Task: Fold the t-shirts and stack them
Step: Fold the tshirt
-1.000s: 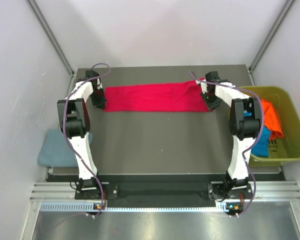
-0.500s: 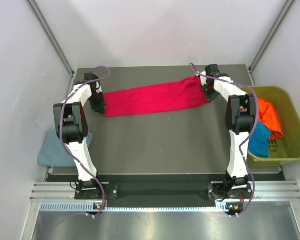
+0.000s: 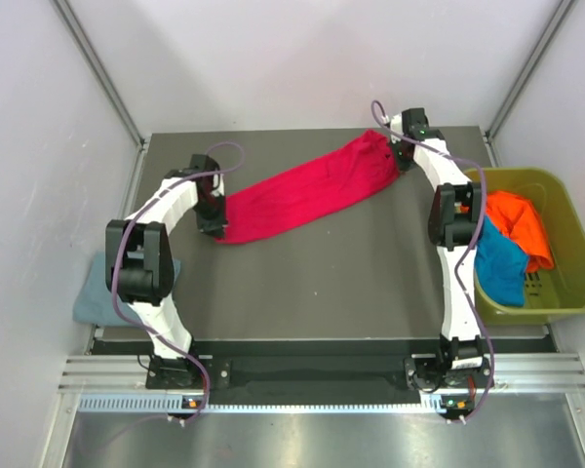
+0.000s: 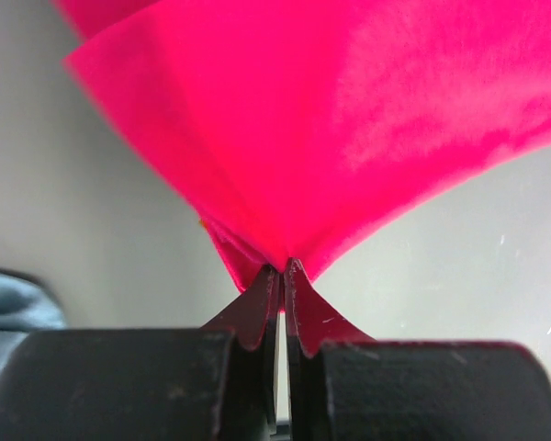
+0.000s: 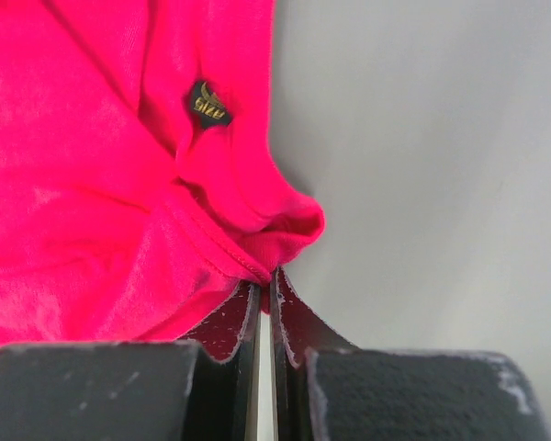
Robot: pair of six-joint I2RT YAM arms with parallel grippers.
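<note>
left tool (image 4: 282,268) clenched on one end of crimson red soft cloth t-shirt (image 3: 307,190), right tool (image 5: 264,276) clenched on opposite bunched edge, shirt spanning between tools over dark grey counter (image 3: 322,278)

Top cam: bright, even diffuse light, shadows faint & soft. Left wrist cam: crimson t-shirt (image 4: 331,119) oversaturated, blurred near lens. Right wrist cam sharper, cloth seams resolved.

The left arm (image 3: 166,205) bends inward, its left claw (image 4: 282,268) squeezed tight on the red t-shirt (image 3: 302,190). The right arm (image 3: 456,258) stretches far forward, and the right claw (image 5: 265,276) pinches the same shirt.
</note>
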